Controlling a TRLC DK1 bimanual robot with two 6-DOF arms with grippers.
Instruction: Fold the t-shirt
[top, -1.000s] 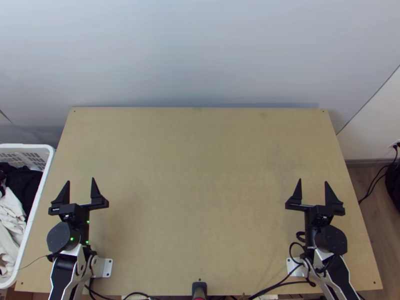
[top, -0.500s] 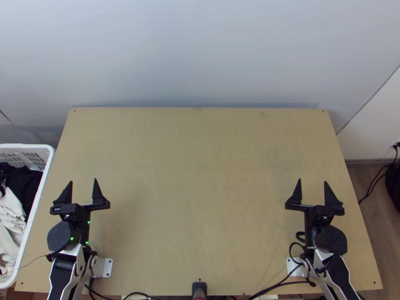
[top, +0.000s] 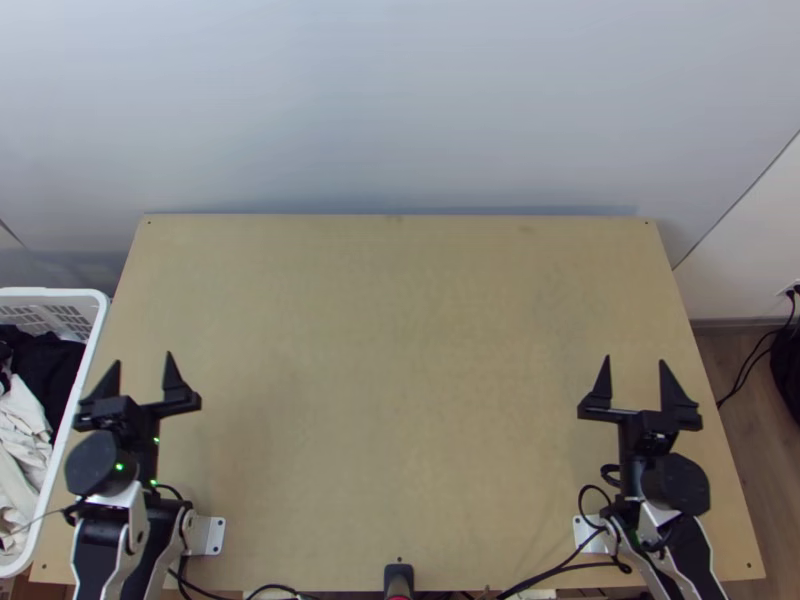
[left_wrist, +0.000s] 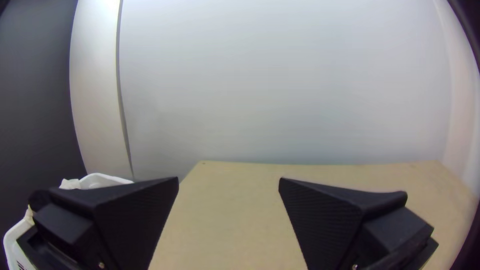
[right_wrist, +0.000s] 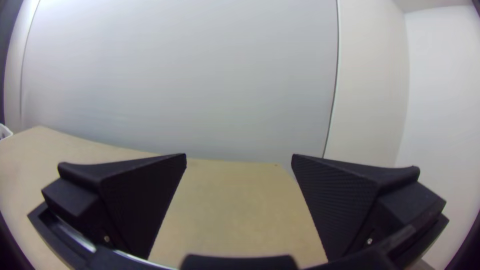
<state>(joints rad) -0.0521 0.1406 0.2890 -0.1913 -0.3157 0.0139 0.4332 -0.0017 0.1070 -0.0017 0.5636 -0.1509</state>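
Top view shows black cloth (top: 50, 368) in the basket (top: 55, 293).

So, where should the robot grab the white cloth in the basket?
I'd pinch a fold near the middle of the white cloth from above, probably with the left gripper: it lies bunched, giving folds to grip, and the basket's wall blocks the side.

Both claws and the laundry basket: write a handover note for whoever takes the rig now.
Left claw: open, holding nothing, beside the basket.
Right claw: open, holding nothing, over the table's right side.
Cloth: black cloth and off-white cloth lie bunched in the basket; which is the t-shirt, I cannot tell.
Done: no folding visible.
Left: probably take out the t-shirt, spread it, fold it.
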